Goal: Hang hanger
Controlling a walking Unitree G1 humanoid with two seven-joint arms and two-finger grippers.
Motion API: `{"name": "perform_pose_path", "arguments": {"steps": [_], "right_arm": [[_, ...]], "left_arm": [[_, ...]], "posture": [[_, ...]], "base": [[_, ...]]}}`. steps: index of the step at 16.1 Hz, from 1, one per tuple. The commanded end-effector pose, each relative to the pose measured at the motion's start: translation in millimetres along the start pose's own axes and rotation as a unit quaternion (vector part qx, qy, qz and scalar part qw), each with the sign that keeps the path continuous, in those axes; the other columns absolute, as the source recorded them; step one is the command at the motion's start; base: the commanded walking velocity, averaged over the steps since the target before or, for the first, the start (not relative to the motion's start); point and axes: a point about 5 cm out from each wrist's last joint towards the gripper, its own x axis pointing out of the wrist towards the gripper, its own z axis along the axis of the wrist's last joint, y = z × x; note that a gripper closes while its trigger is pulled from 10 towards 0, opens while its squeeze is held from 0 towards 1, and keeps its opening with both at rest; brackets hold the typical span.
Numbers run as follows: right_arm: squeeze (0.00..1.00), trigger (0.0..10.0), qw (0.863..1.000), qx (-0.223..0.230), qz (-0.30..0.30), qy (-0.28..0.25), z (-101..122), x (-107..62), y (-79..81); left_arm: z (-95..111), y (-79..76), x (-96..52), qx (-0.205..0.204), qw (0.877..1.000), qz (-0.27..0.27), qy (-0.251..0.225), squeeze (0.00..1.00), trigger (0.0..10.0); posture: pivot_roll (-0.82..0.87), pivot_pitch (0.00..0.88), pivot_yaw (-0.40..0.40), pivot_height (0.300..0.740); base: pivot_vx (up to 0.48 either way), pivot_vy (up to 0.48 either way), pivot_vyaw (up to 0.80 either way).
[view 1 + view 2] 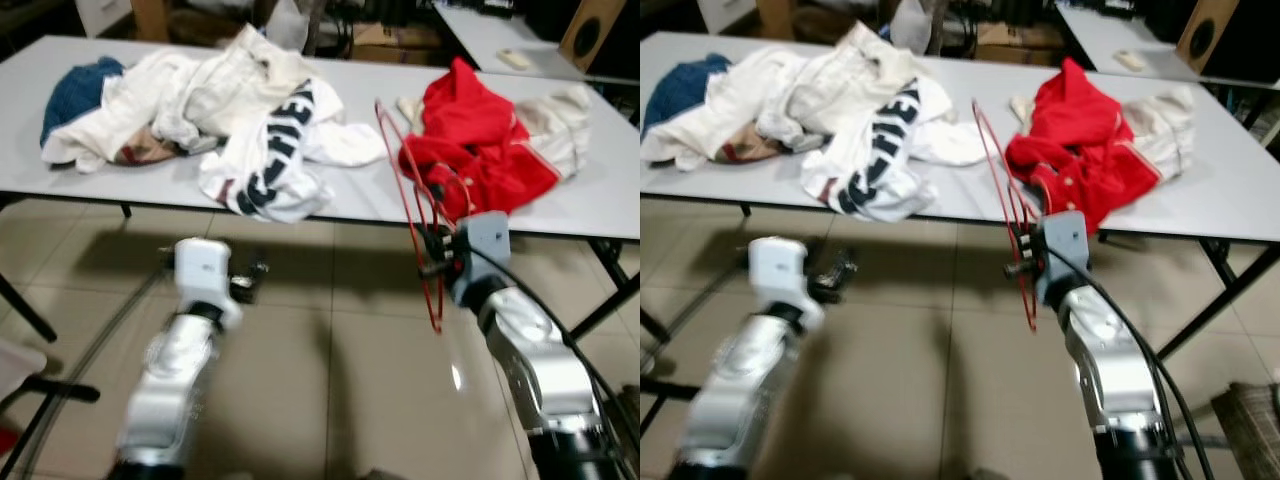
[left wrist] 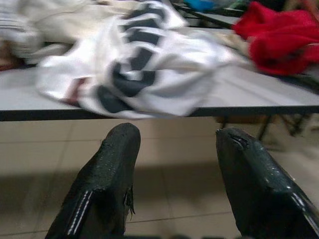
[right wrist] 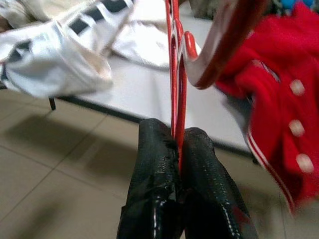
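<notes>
Two silver arms reach out over the beige tiled floor (image 1: 330, 380) in front of a long grey table (image 1: 360, 190). The right gripper (image 3: 178, 144) has its black fingers pressed together on a thin red wire hanger (image 1: 412, 200), pinching the wire between the pads. The hanger stands nearly upright and edge-on, its upper part rising in front of the table's near edge and its lower part hanging below the gripper, above the floor. The left gripper (image 2: 174, 149) hovers lower, off the table's near edge, with its fingers spread apart and nothing between them.

On the table, near its right end, lies a crumpled red jacket with white trim (image 1: 475, 150). Toward the middle, a white garment with dark blue lettering (image 1: 275, 160) droops over the near edge. A heap of cream clothes (image 1: 170, 100) sits left of it, and a dark blue garment (image 1: 75, 95) lies near the left end.
</notes>
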Motion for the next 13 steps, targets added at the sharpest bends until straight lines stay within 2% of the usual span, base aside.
{"name": "perform_pose_path", "arguments": {"steps": [1,5,9,11,13], "right_arm": [[0.0,10.0,1.0,0.005,0.0,-0.008,2.8,-2.5,0.7],[0.0,10.0,1.0,0.002,-0.014,-0.008,3.3,-5.3,-4.6],[0.0,10.0,0.999,-0.026,-0.003,-0.019,3.2,-10.0,4.5],[0.0,10.0,0.999,-0.024,-0.005,-0.025,3.0,-10.1,3.2],[0.0,10.0,0.999,-0.022,0.02,-0.037,6.9,-8.3,10.4]], "left_arm": [[3.9,6.9,0.7,0.011,1.0,0.009,-0.008,0.07,10.0],[6.6,8.1,2.0,0.02,1.0,-0.002,-0.006,0.08,10.0],[2.2,11.3,4.3,0.025,1.0,0.002,-0.001,0.08,10.0],[4.6,13.0,6.5,0.035,0.999,0.005,-0.003,0.07,10.0],[9.6,18.5,5.5,0.042,0.999,0.026,-0.017,0.07,10.0]], "posture": [[-0.04,0.013,-0.055,0.74],[-0.04,0.032,-0.035,0.74],[-0.06,0.035,-0.016,0.74],[-0.05,0.032,-0.005,0.74],[-0.04,0.031,-0.014,0.74]], "base": [[0.0,0.0,-0.47],[0.23,0.0,-0.7],[0.316,0.0,0.0],[0.319,0.0,0.0],[0.289,0.0,0.0]]}}
